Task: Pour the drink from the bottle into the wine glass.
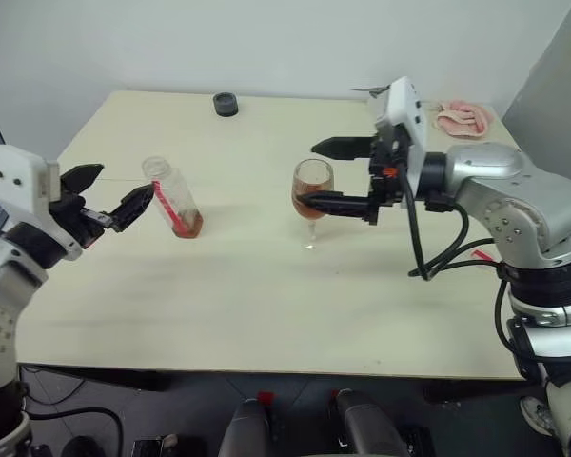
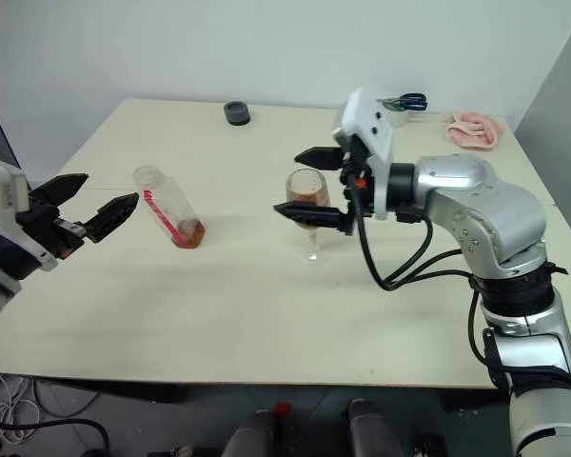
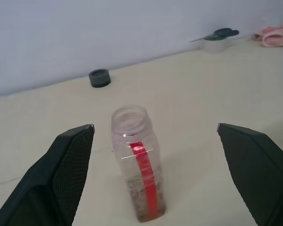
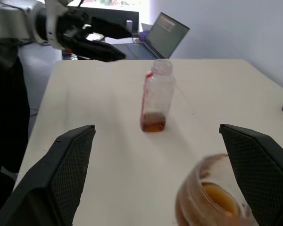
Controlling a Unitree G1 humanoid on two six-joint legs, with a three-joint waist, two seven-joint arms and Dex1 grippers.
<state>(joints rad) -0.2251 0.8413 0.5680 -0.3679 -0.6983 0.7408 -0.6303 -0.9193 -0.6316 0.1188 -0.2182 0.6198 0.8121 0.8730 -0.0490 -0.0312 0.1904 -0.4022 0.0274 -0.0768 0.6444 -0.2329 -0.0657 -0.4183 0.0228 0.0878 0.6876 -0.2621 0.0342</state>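
Now squarish clear bottle (image 1: pixel 172 198) (red strip); rounded wine glass (image 1: pixel 312 189)

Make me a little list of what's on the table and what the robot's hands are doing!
bottle: standing on the table, cap off, a little brown drink at the bottom
glass: upright, drink inside
left gripper: open, beside the bottle, holding nothing
right gripper: open, near the glass
dark round cap: near the table's far edge
pink cloth: far right corner
scissors in a cup: far edge
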